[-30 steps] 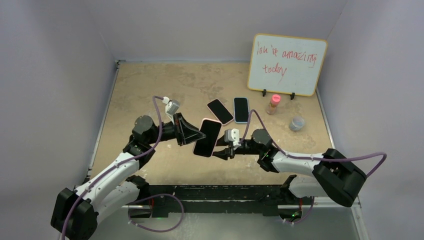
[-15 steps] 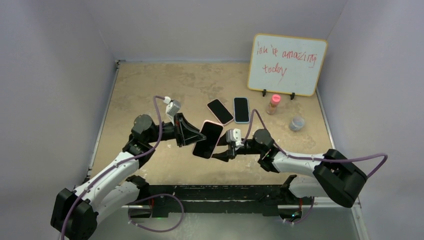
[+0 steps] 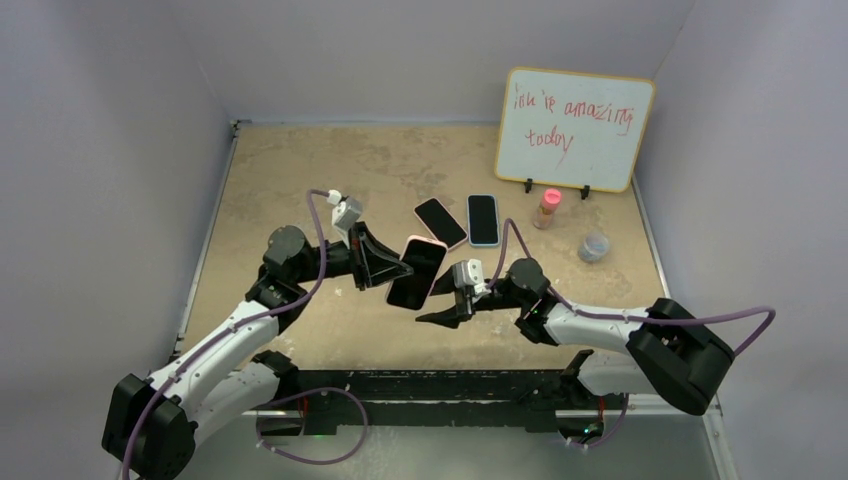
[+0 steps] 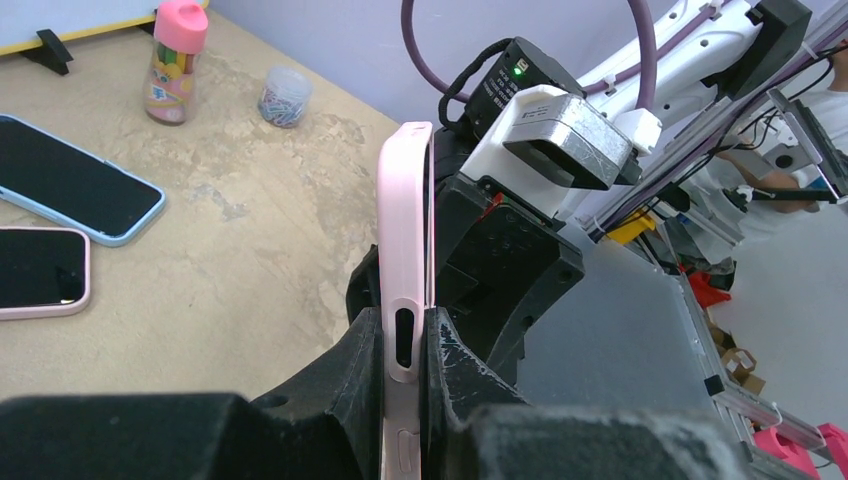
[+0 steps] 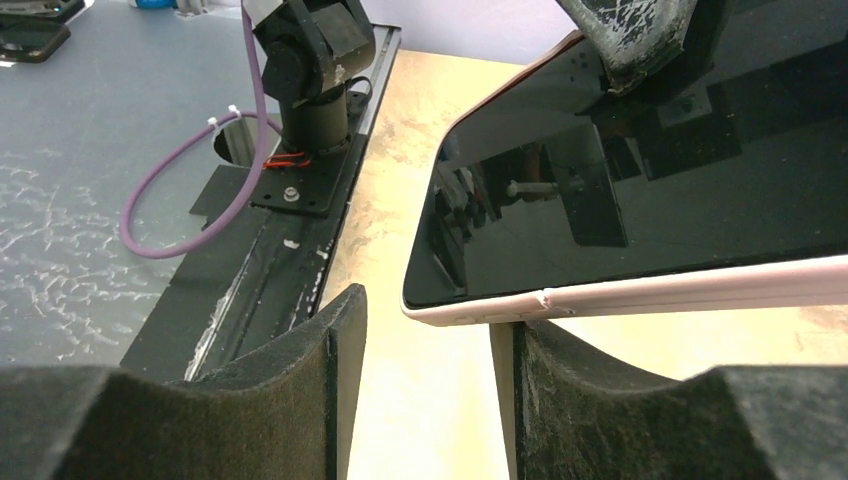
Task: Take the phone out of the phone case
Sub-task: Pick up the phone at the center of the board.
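- Top external view: my left end effector (image 3: 388,270) is clenched on the phone case (image 3: 416,272), holding it in the air above the worktop (image 3: 300,180).
- The phone (image 5: 650,180) sits in the pink case, its dark screen turned up and toward my right arm. It looks fully seated, so I judge that the removal has not yet begun.
- Left wrist view shows the grip edge-on, with one pad on the pink back and the other on the screen side, squeezing through the thickness at one long edge.
- My right end effector (image 3: 434,305) is released, its jaws spread with nothing between them, just beside and below the near end of the case.
- The long axis runs from the far end, tipped toward the back of the worktop, down to the near end pointing at my bases. That near corner hangs just above the gap between my right fingers (image 5: 300,390).
- I cannot tell whether the case rim touches my right pad.
- My right arm is free and nearer that lower corner, so I judge that the peel falls to it while my left arm steadies the case.
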You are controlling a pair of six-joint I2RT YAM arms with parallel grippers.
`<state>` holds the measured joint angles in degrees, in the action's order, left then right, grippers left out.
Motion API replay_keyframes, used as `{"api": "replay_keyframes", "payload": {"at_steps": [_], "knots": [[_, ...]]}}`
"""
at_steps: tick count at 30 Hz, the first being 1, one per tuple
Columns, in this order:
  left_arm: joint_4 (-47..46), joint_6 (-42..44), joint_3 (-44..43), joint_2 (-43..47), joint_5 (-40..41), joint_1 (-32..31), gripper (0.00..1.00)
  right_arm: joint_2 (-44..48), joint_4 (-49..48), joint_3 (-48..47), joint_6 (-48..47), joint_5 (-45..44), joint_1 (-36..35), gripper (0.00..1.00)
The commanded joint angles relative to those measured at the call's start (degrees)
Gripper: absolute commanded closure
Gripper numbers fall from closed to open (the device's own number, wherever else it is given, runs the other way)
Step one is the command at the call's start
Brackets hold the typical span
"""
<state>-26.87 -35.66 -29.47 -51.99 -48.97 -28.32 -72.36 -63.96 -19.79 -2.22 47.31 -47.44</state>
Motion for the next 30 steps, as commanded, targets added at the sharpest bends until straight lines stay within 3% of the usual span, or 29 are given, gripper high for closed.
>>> {"api": "replay_keyframes", "payload": {"at_steps": [1, 6, 14, 22, 30], "knots": [[-4.5, 2.6, -3.3, 0.2, 2.2, 0.2, 1.00, 0.3, -5.2, -2.3, 1.2, 3.1, -0.5, 0.51], [-5.9, 0.4, -2.2, 0.3, 2.5, 0.2, 1.00, -1.0, -5.5, -2.9, 1.2, 2.4, -0.5, 0.58], [-14.2, -10.1, 1.9, -1.3, 2.5, 0.2, 1.00, -3.9, -7.8, -3.5, -0.4, -1.5, -0.5, 0.74], [-10.1, -17.0, 2.1, -3.8, 1.6, 0.2, 1.00, -4.4, -8.7, -4.4, -7.6, -6.4, -0.5, 0.91], [-2.8, -15.5, 1.0, -2.2, 2.1, 0.2, 1.00, -2.4, 0.4, -9.0, -17.8, -8.4, -0.5, 0.99]]}}
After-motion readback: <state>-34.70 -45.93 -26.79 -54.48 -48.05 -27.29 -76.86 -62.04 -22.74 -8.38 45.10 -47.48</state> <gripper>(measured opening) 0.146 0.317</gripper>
